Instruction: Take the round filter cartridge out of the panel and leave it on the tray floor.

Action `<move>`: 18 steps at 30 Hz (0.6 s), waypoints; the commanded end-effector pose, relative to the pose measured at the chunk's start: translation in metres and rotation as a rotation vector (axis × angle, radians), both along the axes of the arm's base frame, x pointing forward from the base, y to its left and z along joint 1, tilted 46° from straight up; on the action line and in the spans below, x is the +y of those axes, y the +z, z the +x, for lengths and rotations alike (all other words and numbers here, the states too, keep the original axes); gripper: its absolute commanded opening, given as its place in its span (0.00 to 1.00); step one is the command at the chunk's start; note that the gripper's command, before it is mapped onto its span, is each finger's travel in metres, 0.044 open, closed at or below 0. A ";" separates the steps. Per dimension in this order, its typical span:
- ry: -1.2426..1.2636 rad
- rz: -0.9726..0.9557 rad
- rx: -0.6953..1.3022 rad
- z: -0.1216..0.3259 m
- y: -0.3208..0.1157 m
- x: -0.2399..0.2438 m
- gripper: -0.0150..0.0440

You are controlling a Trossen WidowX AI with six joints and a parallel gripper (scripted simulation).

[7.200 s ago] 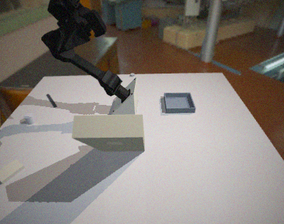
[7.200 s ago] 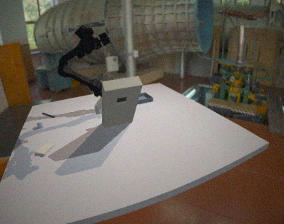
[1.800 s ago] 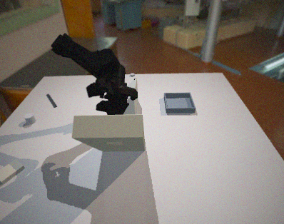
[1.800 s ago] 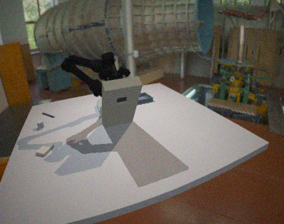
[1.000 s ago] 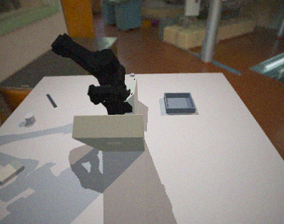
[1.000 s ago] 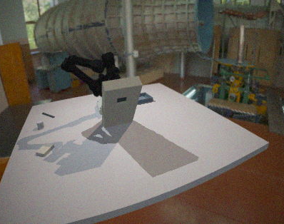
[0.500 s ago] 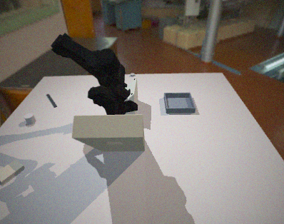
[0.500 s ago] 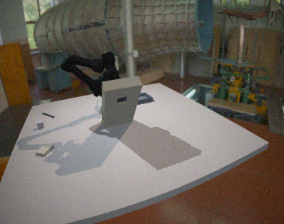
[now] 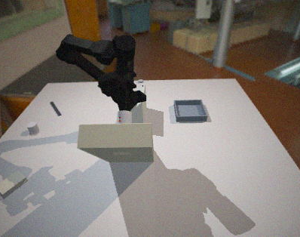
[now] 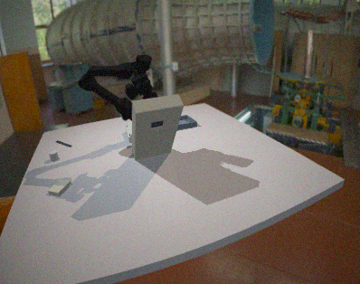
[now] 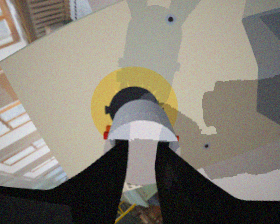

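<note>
The filter cartridge (image 9: pixel 124 116) (image 10: pixel 127 132) (image 11: pixel 141 116), a pale cylinder with small red marks, is between the fingers of my gripper (image 9: pixel 124 109) (image 11: pixel 141 147), which is shut on it. It stands out from the service panel (image 9: pixel 114 136) (image 10: pixel 157 137) (image 11: pixel 46 100). In the wrist view, a dark round opening (image 11: pixel 128 94) inside a yellow ring (image 11: pixel 99 107) shows behind the cartridge. The cartridge's far end is hidden, so I cannot tell whether it is fully clear of the opening. The blue-grey tray (image 9: pixel 192 119) (image 10: pixel 190 124) stands apart from the panel, with no cartridge in it.
A thin upright pale piece (image 9: pixel 145 103) stands beyond the panel, close to my arm. On the left side of the table lie a dark rod (image 9: pixel 56 109) (image 10: pixel 63 144), a small grey cylinder (image 9: pixel 32 127) (image 10: pixel 53 156) and a beige block (image 9: pixel 11 185) (image 10: pixel 60 186).
</note>
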State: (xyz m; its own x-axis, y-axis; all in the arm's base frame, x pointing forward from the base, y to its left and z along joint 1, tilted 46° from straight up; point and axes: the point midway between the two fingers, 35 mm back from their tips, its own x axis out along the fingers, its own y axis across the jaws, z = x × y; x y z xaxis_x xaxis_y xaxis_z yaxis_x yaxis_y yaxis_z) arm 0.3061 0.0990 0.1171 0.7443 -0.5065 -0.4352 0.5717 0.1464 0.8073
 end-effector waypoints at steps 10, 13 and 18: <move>-0.003 0.002 -0.017 -0.015 -0.008 -0.012 0.25; -0.003 0.002 -0.017 -0.020 -0.014 -0.017 0.25; -0.003 0.002 -0.016 -0.030 -0.025 -0.027 0.25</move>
State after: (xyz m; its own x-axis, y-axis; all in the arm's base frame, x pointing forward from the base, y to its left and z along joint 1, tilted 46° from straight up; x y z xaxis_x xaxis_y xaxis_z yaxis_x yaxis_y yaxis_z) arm 0.2810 0.0770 0.0963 0.7476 -0.5080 -0.4279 0.5626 0.1418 0.8145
